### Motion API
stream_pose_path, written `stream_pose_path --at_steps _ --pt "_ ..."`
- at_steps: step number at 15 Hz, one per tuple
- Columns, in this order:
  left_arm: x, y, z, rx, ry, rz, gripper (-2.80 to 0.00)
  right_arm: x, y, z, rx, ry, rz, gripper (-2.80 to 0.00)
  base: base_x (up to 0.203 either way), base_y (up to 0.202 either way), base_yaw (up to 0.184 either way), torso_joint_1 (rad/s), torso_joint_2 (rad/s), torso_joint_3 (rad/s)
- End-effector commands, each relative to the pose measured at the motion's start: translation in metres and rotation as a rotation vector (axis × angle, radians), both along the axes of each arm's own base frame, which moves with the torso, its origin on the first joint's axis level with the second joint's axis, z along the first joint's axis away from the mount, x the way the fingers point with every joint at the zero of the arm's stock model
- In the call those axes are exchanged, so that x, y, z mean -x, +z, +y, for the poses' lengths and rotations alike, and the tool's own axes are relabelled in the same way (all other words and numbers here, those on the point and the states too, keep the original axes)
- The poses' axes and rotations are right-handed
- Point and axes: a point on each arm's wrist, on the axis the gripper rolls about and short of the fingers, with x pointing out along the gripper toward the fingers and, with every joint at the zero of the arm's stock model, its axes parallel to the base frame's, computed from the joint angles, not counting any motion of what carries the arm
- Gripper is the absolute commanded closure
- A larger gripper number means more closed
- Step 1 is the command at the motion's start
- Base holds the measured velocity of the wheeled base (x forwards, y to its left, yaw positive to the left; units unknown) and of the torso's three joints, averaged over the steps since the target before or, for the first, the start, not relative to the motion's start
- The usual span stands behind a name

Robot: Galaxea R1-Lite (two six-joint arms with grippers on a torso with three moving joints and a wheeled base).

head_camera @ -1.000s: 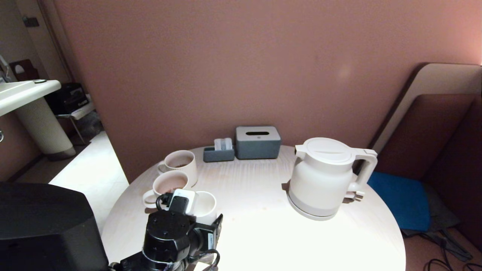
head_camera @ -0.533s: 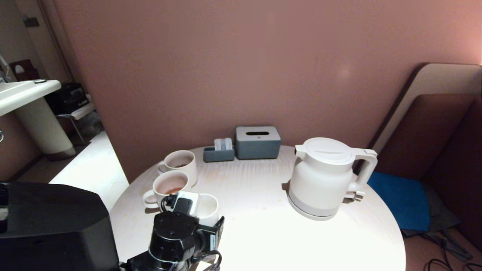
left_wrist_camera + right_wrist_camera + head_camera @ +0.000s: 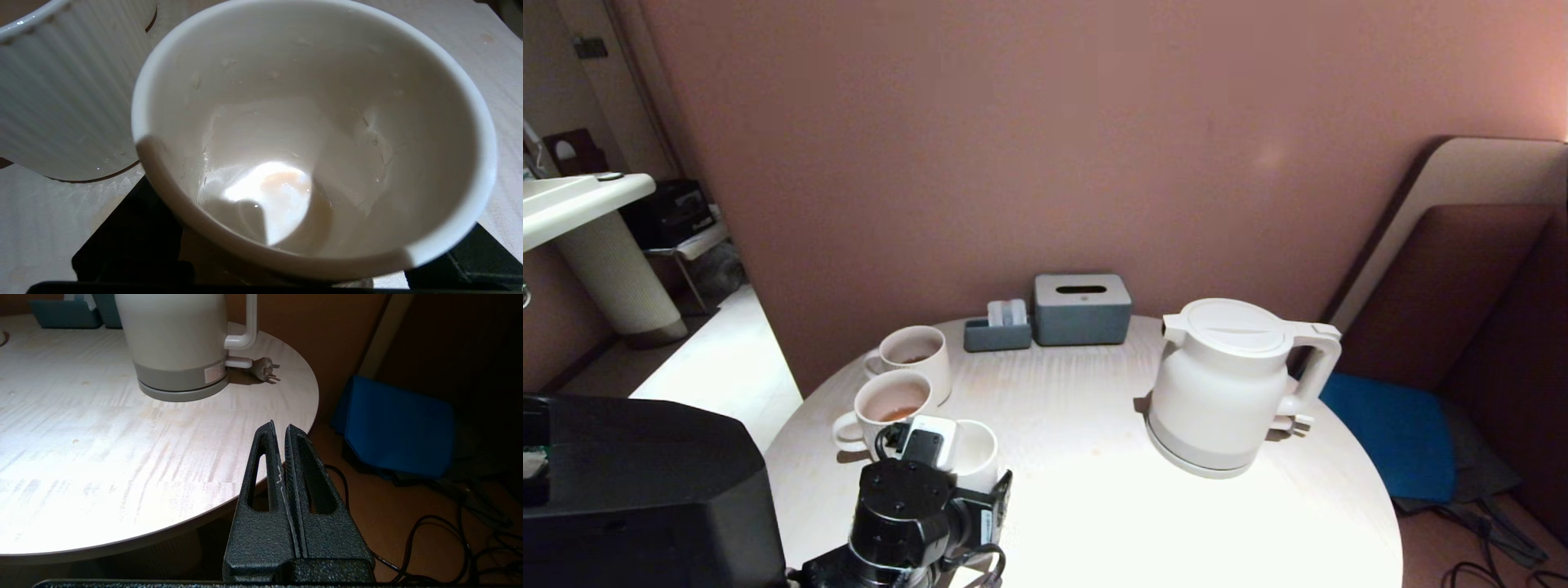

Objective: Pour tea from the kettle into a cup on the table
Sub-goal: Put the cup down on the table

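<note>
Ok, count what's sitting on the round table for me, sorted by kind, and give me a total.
Ribbed white mugs with handles: 2
Smooth handleless cup: 1
White kettle on its base: 1
Grey tissue box: 1
Small grey holder with packets: 1
Total: 6

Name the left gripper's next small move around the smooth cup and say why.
Probably back the left gripper away from the cup. Its fingers flank the cup, which stands on the table beside a ribbed mug holding only a tea film; the kettle sits on its base.
</note>
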Motion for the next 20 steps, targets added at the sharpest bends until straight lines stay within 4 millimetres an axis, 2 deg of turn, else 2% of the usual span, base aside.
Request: stream_pose_path --at_steps 1,9,15,20 --pt "0.001 0.002 0.000 0.008 0.001 -0.010 -2.80 0.000 0.000 0.000 0.000 0.000 0.001 0.00 0.000 0.000 0.000 0.000 0.00 0.000" --pt "0.004 0.005 0.001 0.033 -0.006 -0.050 -2.80 0.000 0.000 0.000 0.000 0.000 0.001 0.00 0.000 0.000 0.000 0.000 0.00 0.000" --pt "0.018 0.001 0.013 -0.023 -0.023 -0.017 -2.80 0.000 0.000 0.000 0.000 0.000 0.001 0.00 0.000 0.000 0.000 0.000 0.00 0.000" --pt "0.031 0.017 0.029 -0.025 -0.031 -0.042 -2.80 0.000 0.000 0.000 0.000 0.000 0.001 0.00 0.000 0.000 0.000 0.000 0.00 0.000"
